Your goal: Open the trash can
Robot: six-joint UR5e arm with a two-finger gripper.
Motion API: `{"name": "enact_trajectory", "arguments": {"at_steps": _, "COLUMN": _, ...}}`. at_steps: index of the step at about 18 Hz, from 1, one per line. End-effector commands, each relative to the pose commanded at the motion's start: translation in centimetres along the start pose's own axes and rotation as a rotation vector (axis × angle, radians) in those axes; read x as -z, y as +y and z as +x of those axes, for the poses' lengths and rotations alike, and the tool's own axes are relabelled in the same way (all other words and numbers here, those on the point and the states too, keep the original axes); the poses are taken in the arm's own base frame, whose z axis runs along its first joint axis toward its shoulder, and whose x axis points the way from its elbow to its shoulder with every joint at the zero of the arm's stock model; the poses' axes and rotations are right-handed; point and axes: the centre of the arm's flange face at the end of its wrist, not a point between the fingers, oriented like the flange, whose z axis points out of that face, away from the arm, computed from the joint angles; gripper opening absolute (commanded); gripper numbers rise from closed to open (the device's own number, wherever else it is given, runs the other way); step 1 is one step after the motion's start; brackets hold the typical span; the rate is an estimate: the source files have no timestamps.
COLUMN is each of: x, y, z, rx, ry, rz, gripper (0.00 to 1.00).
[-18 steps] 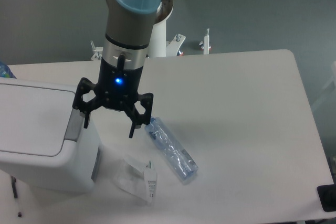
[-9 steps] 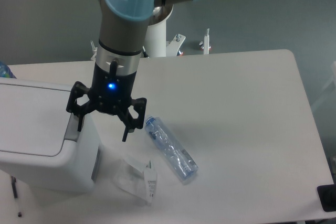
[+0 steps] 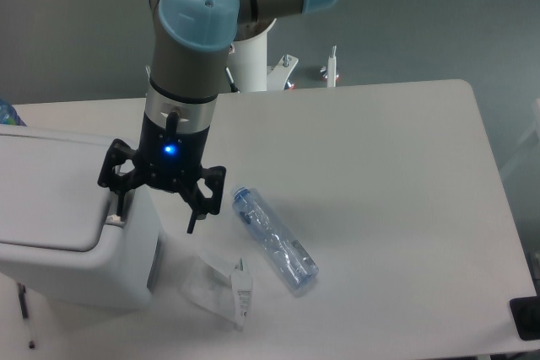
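The trash can (image 3: pixel 59 233) is a big white boxy bin at the left edge of the table, with its flat lid (image 3: pixel 46 196) down. A grey push tab runs along its right rim, mostly covered by my gripper. My gripper (image 3: pixel 154 215) hangs point-down over that right rim and is open. Its left finger (image 3: pixel 116 206) rests at the tab, while the right finger hangs off the bin's side above the table.
A clear plastic bottle (image 3: pixel 273 239) lies on the table to the right of my gripper. A small clear bag with a white label (image 3: pixel 223 289) lies to the right of the bin. Metal fittings stand at the table's back edge (image 3: pixel 331 68).
My gripper has moved left and slightly down, from beside the bottle to over the bin's right rim. The lid has stayed down.
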Motion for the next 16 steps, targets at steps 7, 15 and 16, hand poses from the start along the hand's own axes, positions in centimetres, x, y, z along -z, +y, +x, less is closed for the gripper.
{"name": "enact_trajectory", "arguments": {"at_steps": 7, "x": 0.9, "y": -0.5, "z": 0.0, "rx": -0.012, "ry": -0.008, "rz": 0.016, "gripper": 1.0}}
{"name": "enact_trajectory", "arguments": {"at_steps": 15, "x": 0.2, "y": 1.4, "z": -10.3, "rx": -0.026, "ry": -0.143, "rz": -0.041, "gripper": 1.0}}
{"name": "enact_trajectory", "arguments": {"at_steps": 16, "x": -0.1, "y": 2.3, "z": -12.6, "rx": -0.039, "ry": -0.172, "rz": -0.068, "gripper": 1.0}}
